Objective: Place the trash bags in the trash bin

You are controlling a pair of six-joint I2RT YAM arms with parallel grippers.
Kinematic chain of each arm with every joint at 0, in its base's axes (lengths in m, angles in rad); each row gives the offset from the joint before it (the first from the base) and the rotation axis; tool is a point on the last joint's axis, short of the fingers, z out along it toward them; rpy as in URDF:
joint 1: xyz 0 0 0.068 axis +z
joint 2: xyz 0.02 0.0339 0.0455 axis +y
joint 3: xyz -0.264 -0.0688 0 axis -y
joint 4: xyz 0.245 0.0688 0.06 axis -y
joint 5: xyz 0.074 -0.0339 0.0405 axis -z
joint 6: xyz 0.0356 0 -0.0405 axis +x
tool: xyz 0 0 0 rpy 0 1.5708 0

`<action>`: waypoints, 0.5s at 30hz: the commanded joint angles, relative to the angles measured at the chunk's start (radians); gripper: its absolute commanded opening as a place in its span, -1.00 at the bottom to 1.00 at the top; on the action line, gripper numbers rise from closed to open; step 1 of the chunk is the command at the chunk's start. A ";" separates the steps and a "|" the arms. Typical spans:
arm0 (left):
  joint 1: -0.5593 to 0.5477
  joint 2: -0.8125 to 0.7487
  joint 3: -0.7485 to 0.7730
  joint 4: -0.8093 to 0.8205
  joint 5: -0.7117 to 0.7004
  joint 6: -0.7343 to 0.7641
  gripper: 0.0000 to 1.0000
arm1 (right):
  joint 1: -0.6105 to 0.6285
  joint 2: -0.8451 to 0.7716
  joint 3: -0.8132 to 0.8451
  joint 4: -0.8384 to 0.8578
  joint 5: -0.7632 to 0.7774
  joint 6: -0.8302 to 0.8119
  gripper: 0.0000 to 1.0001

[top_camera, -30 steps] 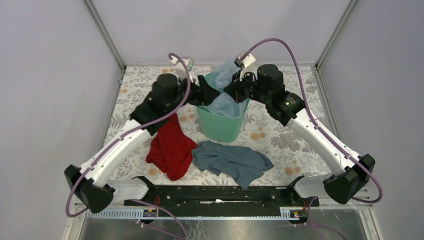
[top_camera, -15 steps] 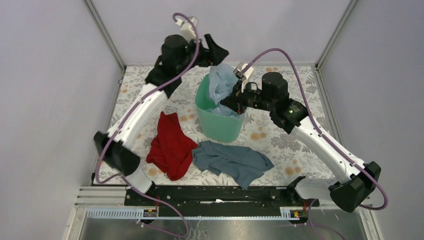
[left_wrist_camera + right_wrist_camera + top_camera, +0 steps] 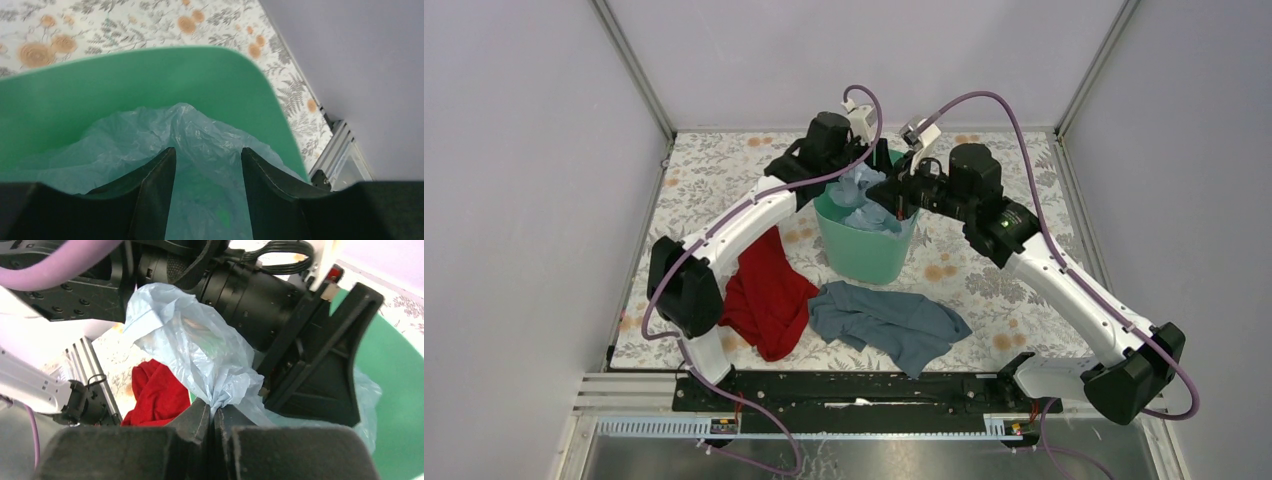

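The mint-green trash bin [image 3: 864, 255] stands upright mid-table. The pale-blue trash bag [image 3: 861, 205] lies crumpled inside it, part sticking up above the rim. My left gripper [image 3: 207, 152] is open, its fingers pointing down into the bin with the bag [image 3: 185, 135] between and under them; the bin wall [image 3: 125, 85] rises behind. In the top view the left gripper [image 3: 876, 165] hangs over the bin's back rim. My right gripper [image 3: 214, 410] is shut on a pinched fold of the bag [image 3: 200, 355], over the bin's right rim [image 3: 902, 198].
A red cloth [image 3: 764, 290] lies on the table left of the bin, also in the right wrist view [image 3: 157, 392]. A grey-blue cloth [image 3: 889, 320] lies in front of the bin. Enclosure walls stand close on three sides.
My left arm swung from the bin's left side up over the back wall and now down over the bin's back rim. The bag has sunk lower into the bin. The right gripper kept its hold.
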 commanded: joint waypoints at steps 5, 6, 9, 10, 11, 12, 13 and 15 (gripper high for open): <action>0.023 0.002 0.252 -0.172 -0.109 0.119 0.60 | -0.002 -0.008 -0.033 0.068 0.136 0.218 -1.00; 0.028 -0.015 0.278 -0.176 -0.125 0.124 0.76 | -0.002 -0.007 -0.032 0.057 0.144 0.230 -1.00; 0.048 -0.057 0.366 -0.223 -0.159 0.126 0.97 | -0.002 -0.018 -0.035 0.037 0.197 0.262 -1.00; 0.054 -0.080 0.384 -0.237 -0.178 0.123 0.98 | -0.003 -0.024 -0.039 0.039 0.227 0.271 -1.00; 0.059 -0.109 0.387 -0.246 -0.212 0.118 0.98 | -0.002 -0.027 -0.040 0.042 0.243 0.282 -1.00; 0.062 -0.142 0.378 -0.251 -0.246 0.108 0.98 | -0.003 -0.027 -0.037 0.044 0.256 0.294 -1.00; 0.064 -0.181 0.357 -0.252 -0.285 0.094 0.98 | -0.002 -0.023 -0.032 0.041 0.268 0.309 -1.00; 0.068 -0.270 0.289 -0.249 -0.354 0.066 0.98 | -0.003 -0.009 -0.012 0.038 0.284 0.340 -1.00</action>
